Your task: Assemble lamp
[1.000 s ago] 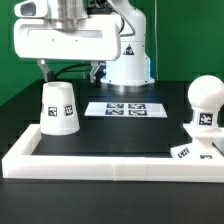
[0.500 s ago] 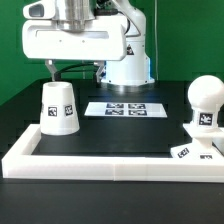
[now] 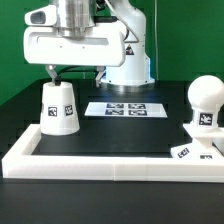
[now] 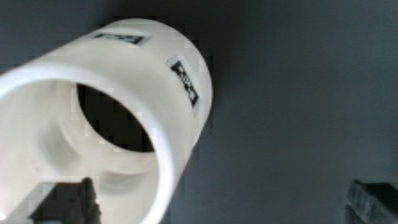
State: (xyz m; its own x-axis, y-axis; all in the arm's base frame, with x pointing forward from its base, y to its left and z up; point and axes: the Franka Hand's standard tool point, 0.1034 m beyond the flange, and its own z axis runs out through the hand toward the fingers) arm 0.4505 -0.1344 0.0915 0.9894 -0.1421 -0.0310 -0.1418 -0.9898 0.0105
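The lamp shade (image 3: 58, 107), a white tapered cup with tags, stands on the table at the exterior view's left. It fills much of the wrist view (image 4: 125, 120), where I look into its opening. My gripper (image 3: 74, 72) hangs just above the shade and is open and empty. In the wrist view (image 4: 222, 205) one dark finger (image 4: 68, 203) lies over the shade's opening and the other is at the far edge. The rounded bulb (image 3: 204, 100) stands on or just behind the flat square base (image 3: 195, 150) at the exterior view's right; I cannot tell which.
The marker board (image 3: 122, 108) lies flat on the black table behind the shade. A long white border rail (image 3: 110, 161) runs along the front and up both sides. The arm's white base (image 3: 128, 60) stands at the back.
My gripper has moved a little toward the exterior view's right and slightly down, closer over the shade. The shade, bulb and base have not moved.
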